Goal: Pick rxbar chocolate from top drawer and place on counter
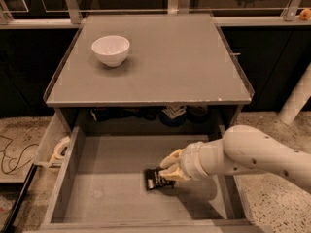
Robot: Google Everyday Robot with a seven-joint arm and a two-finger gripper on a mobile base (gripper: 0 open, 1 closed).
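Note:
The rxbar chocolate [156, 179], a small black wrapper with white lettering, is in the top drawer [109, 188], right of the middle of its grey floor. My gripper [171, 167] reaches in from the right on the white arm, and its tan fingers [170, 158] are closed on the bar's upper right end. I cannot tell whether the bar rests on the drawer floor or hangs just above it. The grey counter [165, 67] lies above the open drawer.
A white bowl [111, 50] stands on the counter's back left. Dark round items [170, 114] sit in the shadow under the counter at the drawer's back. A narrow pale side tray with a tape roll [60, 148] hangs at the left. Speckled floor lies on both sides.

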